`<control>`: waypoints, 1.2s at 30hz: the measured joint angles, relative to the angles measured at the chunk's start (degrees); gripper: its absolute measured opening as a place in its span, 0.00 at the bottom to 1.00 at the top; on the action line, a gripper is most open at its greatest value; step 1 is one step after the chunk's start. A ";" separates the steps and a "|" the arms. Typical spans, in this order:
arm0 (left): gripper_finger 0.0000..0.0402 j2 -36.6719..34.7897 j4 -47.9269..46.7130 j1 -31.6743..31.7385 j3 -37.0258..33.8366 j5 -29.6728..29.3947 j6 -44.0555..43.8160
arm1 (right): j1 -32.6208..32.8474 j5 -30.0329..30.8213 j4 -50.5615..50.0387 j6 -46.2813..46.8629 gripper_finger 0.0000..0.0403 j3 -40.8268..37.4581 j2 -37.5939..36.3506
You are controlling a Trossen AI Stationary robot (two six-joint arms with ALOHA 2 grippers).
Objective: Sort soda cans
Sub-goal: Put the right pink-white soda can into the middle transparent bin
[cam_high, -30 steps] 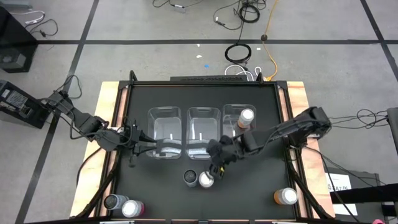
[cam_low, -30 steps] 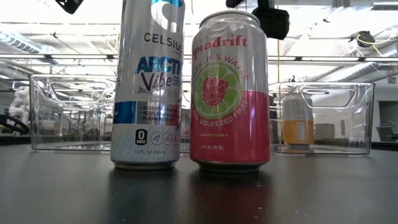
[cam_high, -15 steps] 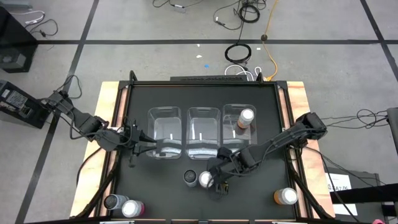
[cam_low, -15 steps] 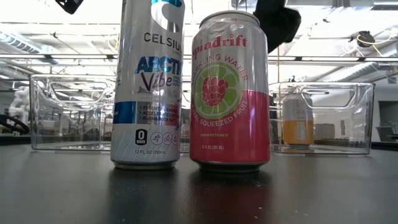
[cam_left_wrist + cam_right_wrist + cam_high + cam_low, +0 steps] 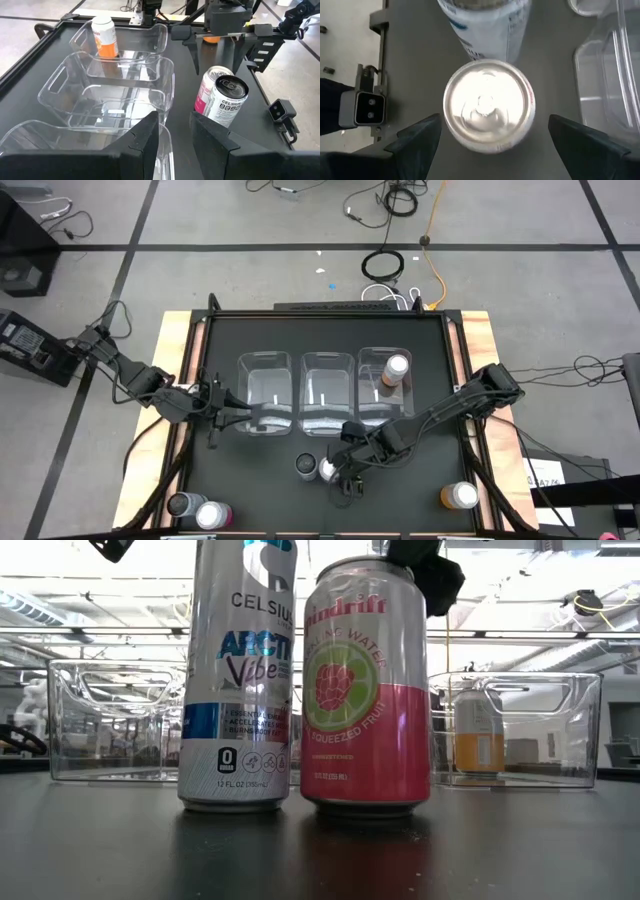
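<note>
Pink and silvery, the raspberry can stands touching the taller grey can in front of the clear bins, so we hold our right gripper spread wide directly above it, straddling its lid, while our left gripper, fingers apart, waits by the bins

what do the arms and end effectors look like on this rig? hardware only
Two slim black jointed arms. The right end effector has two flat, tapering black fingers hanging from a wide black crossbar under a boxy wrist block. The left end effector has broad, angular matte-black fingers. Thin black cables run along both arms. White label markings visible on the left arm's black base.
</note>
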 joint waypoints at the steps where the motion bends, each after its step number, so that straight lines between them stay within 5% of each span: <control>1: 0.30 0.00 -0.01 0.01 0.00 0.00 0.01 | 0.00 0.04 0.78 -0.30 0.89 0.03 0.39; 15: 0.30 0.05 -0.03 0.00 -0.02 2.98 -2.93 | -0.72 0.09 4.31 0.16 0.88 0.01 6.97; 23: 0.30 0.20 -0.36 0.01 -0.02 3.04 -2.47 | -0.83 0.35 4.32 1.55 0.69 0.01 6.89; 36: 0.30 0.20 -0.59 0.00 -0.02 2.97 -2.17 | -0.37 -0.19 -3.59 10.27 0.69 -0.08 -3.74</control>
